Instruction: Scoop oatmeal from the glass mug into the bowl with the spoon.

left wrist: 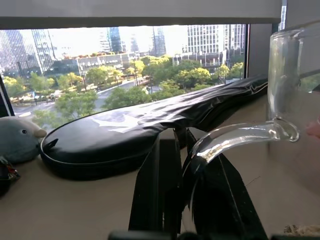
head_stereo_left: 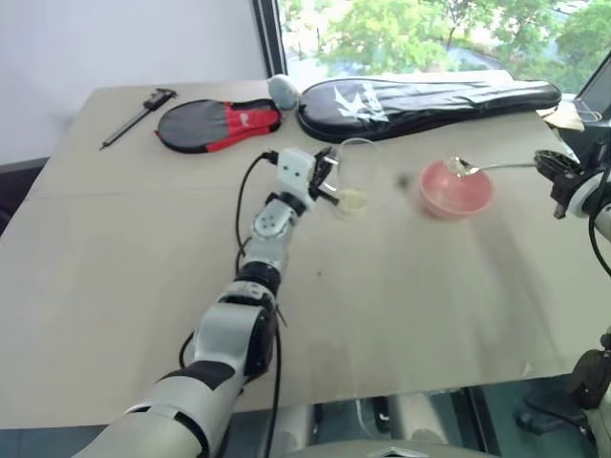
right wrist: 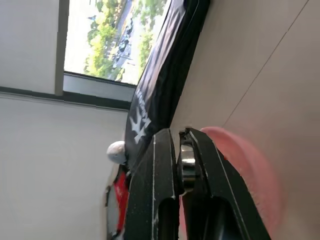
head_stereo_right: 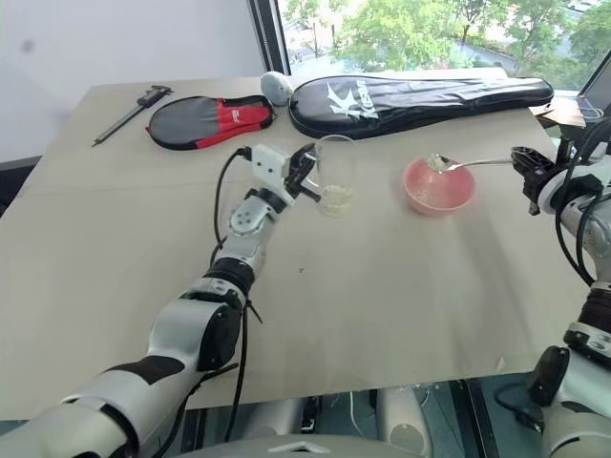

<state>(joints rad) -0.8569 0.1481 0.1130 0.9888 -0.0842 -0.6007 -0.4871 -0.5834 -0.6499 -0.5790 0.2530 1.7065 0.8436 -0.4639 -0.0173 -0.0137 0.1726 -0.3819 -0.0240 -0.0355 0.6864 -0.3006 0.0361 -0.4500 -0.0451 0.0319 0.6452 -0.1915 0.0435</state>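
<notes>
The left tool [head_stereo_right: 307, 170] is clenched on the curved side handle of the one small clear glass mug [head_stereo_right: 334, 175], which is held up immediately beyond its fingertips above the beige worktop [head_stereo_right: 401, 296]. A small pale beige mass of oatmeal [head_stereo_right: 336, 198] lies in the bottom of the mug. In the left wrist view the glass handle passes between the two black fingers [left wrist: 150, 195].

The right tool [head_stereo_right: 524, 162] is clenched on the end of the long thin handle of the one slim shiny silver metal spoon [head_stereo_right: 473, 164]. The spoon runs level from this tool toward the left tool, and its small oval bowl sits over the one small round pink bowl [head_stereo_right: 438, 186], carrying a pale lump. The pink bowl rests on the worktop between the two tools, nearer the right one.

Beyond both tools, along the window edge, lie one long black racket cover [head_stereo_right: 420, 98], one round black-and-red pouch [head_stereo_right: 205, 120], one grey-blue plush toy [head_stereo_right: 277, 87] between them, and one black-and-silver caliper [head_stereo_right: 129, 112] farthest from the right tool.
</notes>
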